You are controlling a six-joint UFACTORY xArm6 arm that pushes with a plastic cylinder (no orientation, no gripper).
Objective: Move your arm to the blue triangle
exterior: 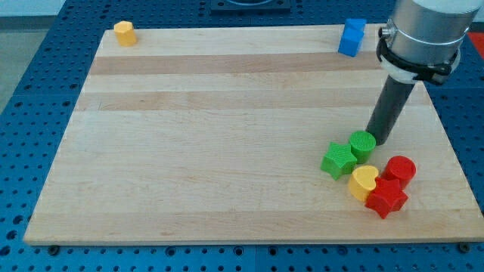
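No jaws on my rig, only my tip point(378, 141), touching the green cylinder point(363, 143). Nearest me lie the red star point(386, 198), yellow heart point(364, 181), red cylinder point(400, 170) and green star point(338, 159) (all clustered). The blue block point(351, 37) sits at the worktop's point(212, 136) far edge.

My tip point(377, 141) just right of green cylinder point(363, 143); green star point(338, 160) at cylinder's left; blue block point(351, 37) well apart, upward
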